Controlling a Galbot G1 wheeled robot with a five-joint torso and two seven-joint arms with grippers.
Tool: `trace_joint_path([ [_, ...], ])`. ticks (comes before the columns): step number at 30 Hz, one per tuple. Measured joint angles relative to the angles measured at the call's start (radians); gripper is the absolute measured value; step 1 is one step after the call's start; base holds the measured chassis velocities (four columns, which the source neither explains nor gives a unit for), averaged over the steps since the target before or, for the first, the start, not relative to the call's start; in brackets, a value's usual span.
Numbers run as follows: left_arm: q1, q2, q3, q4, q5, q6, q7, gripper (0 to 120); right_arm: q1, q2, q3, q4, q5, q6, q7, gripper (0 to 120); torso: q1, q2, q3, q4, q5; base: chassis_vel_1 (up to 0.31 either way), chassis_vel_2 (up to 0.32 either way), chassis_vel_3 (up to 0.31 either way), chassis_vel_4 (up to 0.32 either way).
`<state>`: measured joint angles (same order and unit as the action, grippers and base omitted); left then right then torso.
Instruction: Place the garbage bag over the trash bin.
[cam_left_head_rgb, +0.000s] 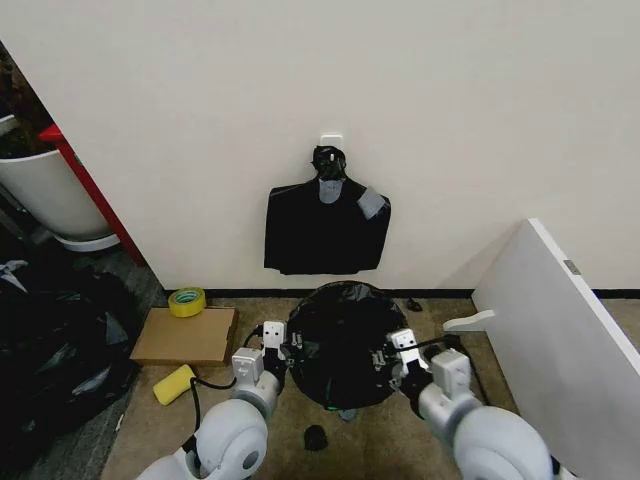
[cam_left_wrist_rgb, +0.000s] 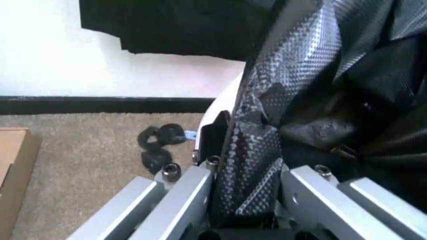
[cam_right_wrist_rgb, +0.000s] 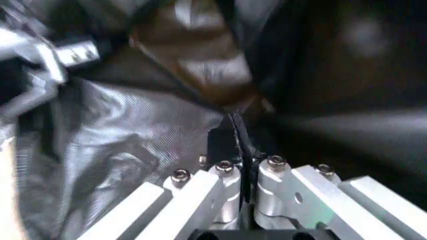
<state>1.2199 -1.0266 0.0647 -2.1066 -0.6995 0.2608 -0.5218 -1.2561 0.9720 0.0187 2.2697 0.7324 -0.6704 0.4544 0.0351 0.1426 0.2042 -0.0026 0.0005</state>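
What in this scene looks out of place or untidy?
Small black crumpled scraps lie loose on the carpet beside the trash bin, and a yellow tape roll sits on a cardboard box.

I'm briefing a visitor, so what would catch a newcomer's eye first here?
The glossy black garbage bag draped over the round trash bin, low in the middle, with the left gripper and right gripper pinching its opposite edges. Behind, a flat bundle of black bags hangs on the cream wall.

Rounded glossy grey-white arms, boxy pale wrist blocks, black cables, silver bars with round-headed screws
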Motion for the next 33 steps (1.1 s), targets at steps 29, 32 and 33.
trace_joint_path([
  [29, 0.062, 0.019, -0.022, -0.081, 0.03, 0.006, 0.005, 0, 0.219, 0.228, -0.219, -0.359, -0.392, -0.049, 0.042, 0, 0.0, 0.0, 0.0, 0.0001, 0.0, 0.0, 0.0, 0.0, 0.0],
  [32, 0.065, 0.021, -0.024, -0.081, 0.032, 0.007, 0.006, 0, 0.223, 0.224, -0.217, -0.371, -0.412, -0.053, 0.042, 0, 0.0, 0.0, 0.0, 0.0001, 0.0002, 0.0, 0.0, 0.0, 0.0],
  [33, 0.065, 0.021, -0.024, -0.081, 0.034, 0.007, 0.006, 0, 0.224, 0.22, -0.216, -0.376, -0.421, -0.056, 0.042, 0, 0.0, 0.0, 0.0, 0.0001, 0.0001, 0.0, 0.0, 0.0, 0.0],
])
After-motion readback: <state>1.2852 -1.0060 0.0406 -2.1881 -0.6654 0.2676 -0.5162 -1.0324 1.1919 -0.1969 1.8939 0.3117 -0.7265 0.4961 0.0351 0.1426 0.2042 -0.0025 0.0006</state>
